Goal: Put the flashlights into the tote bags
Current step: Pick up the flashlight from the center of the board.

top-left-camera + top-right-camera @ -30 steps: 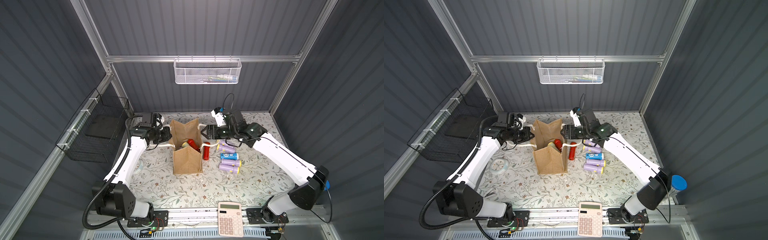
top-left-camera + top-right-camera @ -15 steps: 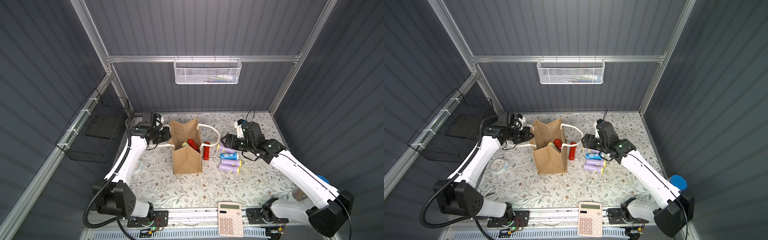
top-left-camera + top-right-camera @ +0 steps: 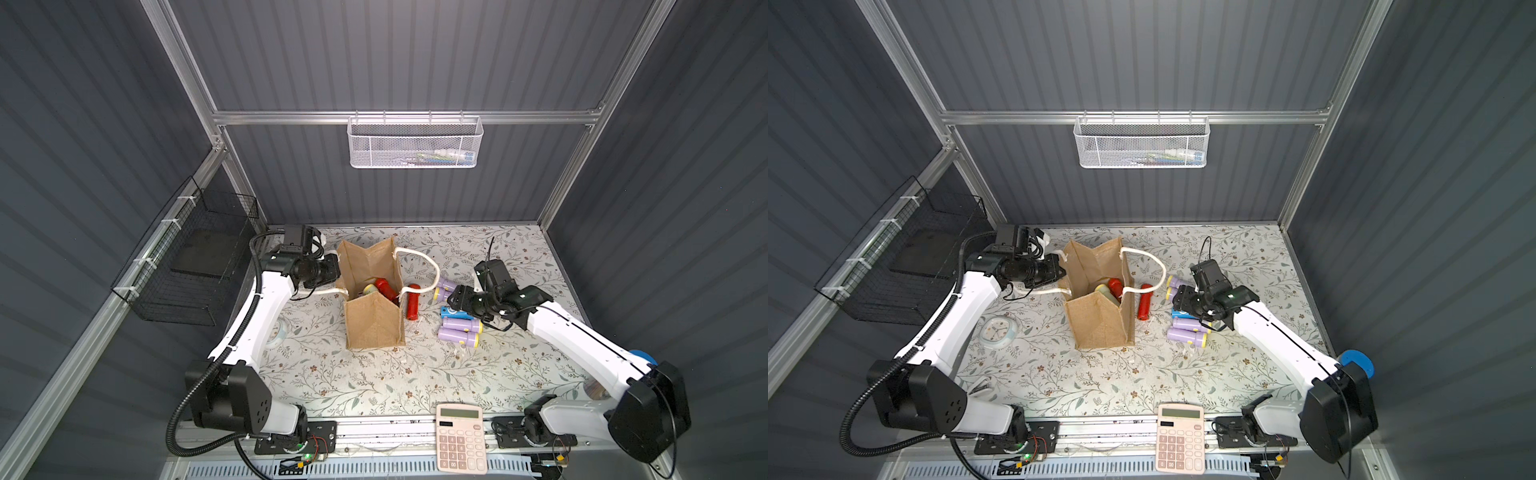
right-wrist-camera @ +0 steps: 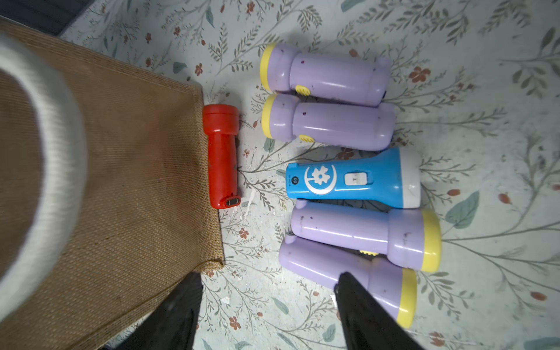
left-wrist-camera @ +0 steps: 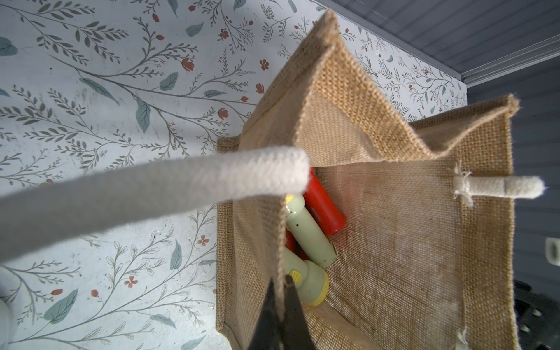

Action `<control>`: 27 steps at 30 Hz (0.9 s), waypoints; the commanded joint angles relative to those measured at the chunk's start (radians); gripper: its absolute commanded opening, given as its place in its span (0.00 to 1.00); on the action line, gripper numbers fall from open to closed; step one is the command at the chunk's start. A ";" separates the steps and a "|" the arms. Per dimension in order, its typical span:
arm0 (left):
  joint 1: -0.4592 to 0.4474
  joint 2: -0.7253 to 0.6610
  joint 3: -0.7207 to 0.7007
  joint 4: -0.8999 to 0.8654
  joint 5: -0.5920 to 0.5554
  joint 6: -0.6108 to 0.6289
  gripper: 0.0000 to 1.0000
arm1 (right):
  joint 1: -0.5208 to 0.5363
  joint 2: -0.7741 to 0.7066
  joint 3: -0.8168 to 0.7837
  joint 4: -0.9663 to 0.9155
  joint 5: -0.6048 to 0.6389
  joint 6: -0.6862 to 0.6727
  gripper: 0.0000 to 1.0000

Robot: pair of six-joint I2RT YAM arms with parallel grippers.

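Floral tabletop (image 3: 374,374): flashlights (image 4: 351,178) under right pincer (image 4: 268,275)

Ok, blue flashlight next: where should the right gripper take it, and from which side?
Probably from above, the right gripper straddling the blue flashlight at its slim tail end. It lies flat and widens toward its white head, where lilac flashlights crowd both flanks; the tail has a little more room.

The white-and-black left arm (image 3: 266,316) reaches forward with its elbow bent, its black left gripper (image 5: 281,283) pinched tight on the wall of the tan jute tote bag (image 5: 378,212). The white-and-black right arm (image 3: 582,336) stretches low and inward, with the jaws of its black right gripper (image 4: 268,277) apart and empty.
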State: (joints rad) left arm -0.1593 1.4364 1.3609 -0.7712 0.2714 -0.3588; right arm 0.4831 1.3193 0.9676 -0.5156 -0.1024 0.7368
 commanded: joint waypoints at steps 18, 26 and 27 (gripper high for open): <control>0.017 -0.042 -0.023 0.044 0.035 -0.022 0.00 | 0.130 0.449 0.298 0.039 -0.027 0.012 0.68; 0.017 -0.048 -0.029 0.044 0.040 -0.017 0.00 | 0.175 0.595 0.472 -0.095 0.031 -0.032 0.68; 0.017 -0.050 -0.029 0.044 0.042 -0.017 0.00 | 0.179 0.611 0.490 -0.114 0.039 -0.035 0.68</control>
State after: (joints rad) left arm -0.1532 1.4193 1.3384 -0.7509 0.2996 -0.3744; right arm 0.6472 1.8954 1.4067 -0.5388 -0.1085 0.7322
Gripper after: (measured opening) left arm 0.050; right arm 0.677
